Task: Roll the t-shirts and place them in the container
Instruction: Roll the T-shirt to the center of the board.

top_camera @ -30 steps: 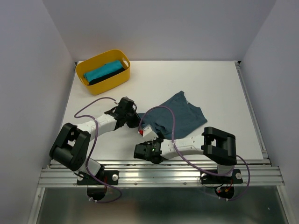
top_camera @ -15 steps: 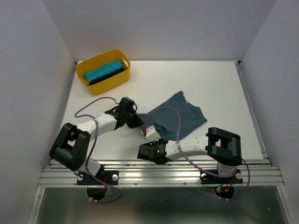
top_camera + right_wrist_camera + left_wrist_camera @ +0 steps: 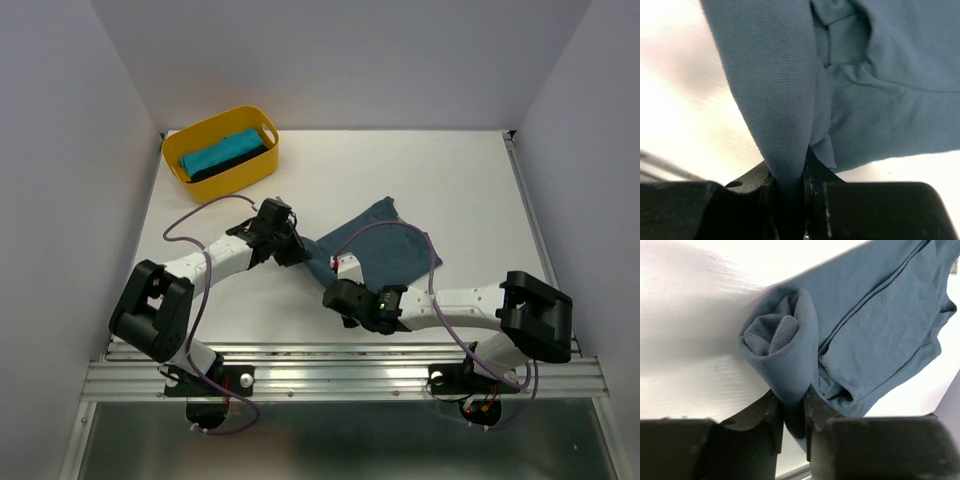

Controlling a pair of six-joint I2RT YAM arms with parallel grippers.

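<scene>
We see a robotics lab test cell: a white table (image 3: pixel 420 170) boxed in by plain pale walls (image 3: pixel 60 150) at left, far and right, two robot arms (image 3: pixel 215 262) bolted to an aluminium rail (image 3: pixel 340 365) along the near edge, and purple cables (image 3: pixel 205 290) looping loose.

no legible text, no labels, no numbers

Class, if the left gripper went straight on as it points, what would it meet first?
The slate-blue t-shirt: the left gripper pinches its rolled end, and more of that cloth likely lies just ahead.
</scene>
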